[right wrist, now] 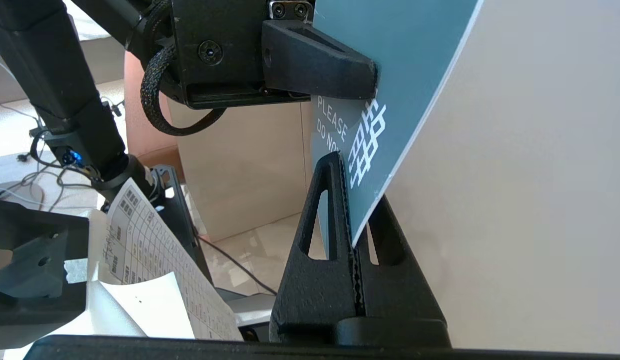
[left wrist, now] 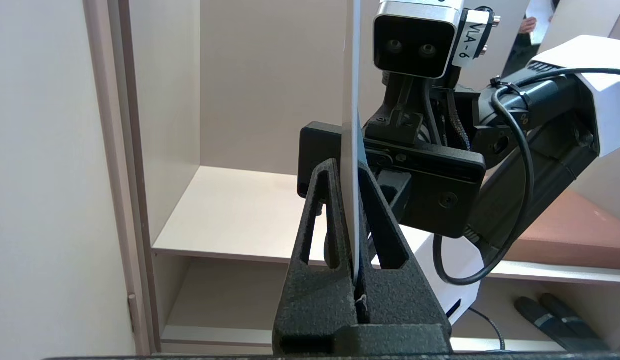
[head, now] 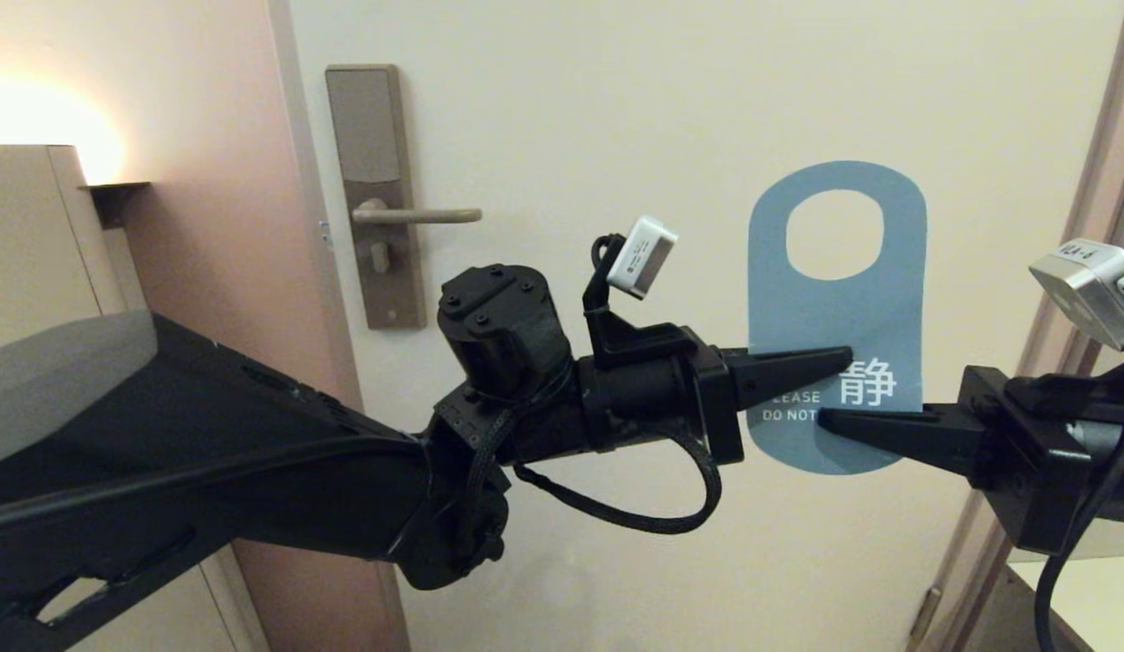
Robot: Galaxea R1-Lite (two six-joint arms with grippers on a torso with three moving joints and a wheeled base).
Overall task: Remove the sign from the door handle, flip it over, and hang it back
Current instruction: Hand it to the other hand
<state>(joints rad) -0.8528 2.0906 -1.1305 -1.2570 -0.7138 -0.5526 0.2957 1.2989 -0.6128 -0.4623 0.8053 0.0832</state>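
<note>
The sign [head: 833,317] is off the door handle [head: 417,215] and hangs upright before the door, well to the handle's right, hole on top and blue face with white lettering toward me. My left gripper [head: 842,359] reaches in from the left and is shut on the sign's lower part. My right gripper [head: 829,418] comes from the right, just below, and is also shut on it. In the left wrist view the sign [left wrist: 350,100] stands edge-on, pinched by that gripper [left wrist: 345,167]. The right wrist view shows the sign's [right wrist: 404,60] lower edge clamped in the right gripper [right wrist: 357,185].
The handle sits on a tall bronze-grey lock plate [head: 373,195] near the door's left edge. A beige cabinet [head: 36,235] stands at far left, and a door frame [head: 1082,235] runs down the right. Open shelves [left wrist: 230,215] lie beyond the sign. A printed sheet [right wrist: 155,265] hangs below.
</note>
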